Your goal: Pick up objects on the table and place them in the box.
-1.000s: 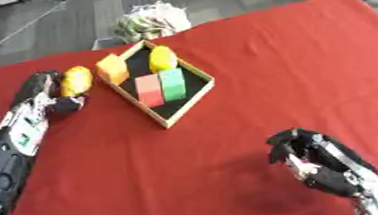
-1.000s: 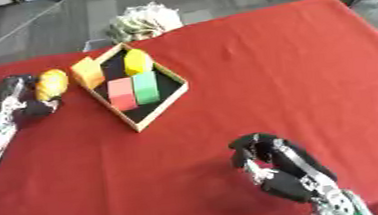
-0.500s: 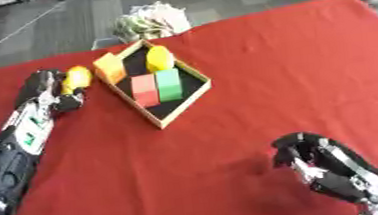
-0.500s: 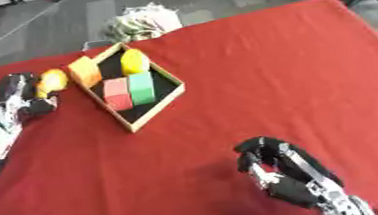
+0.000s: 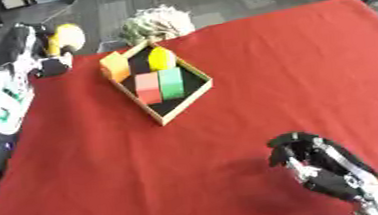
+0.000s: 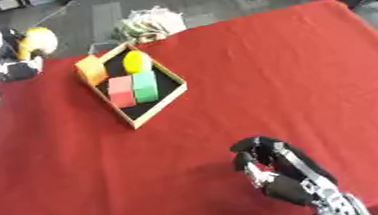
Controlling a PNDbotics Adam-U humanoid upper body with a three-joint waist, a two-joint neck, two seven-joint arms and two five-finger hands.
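Left eye view: left hand (image 5: pixel 44 49) grips a round yellow object (image 5: pixel 68 36) at far left beside the wooden box (image 5: pixel 191 99), right hand (image 5: pixel 317 164) curled empty above the red counter (image 5: pixel 293 58)

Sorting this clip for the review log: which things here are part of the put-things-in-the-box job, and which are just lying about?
Part of the job:
- shallow wooden box, holding an orange block, a yellow rounded piece, a pink block and a green block
- yellow rounded object, held by the left hand

Lying about:
- pale crumpled bundle at the far edge of the red table
- right hand, fingers curled, empty
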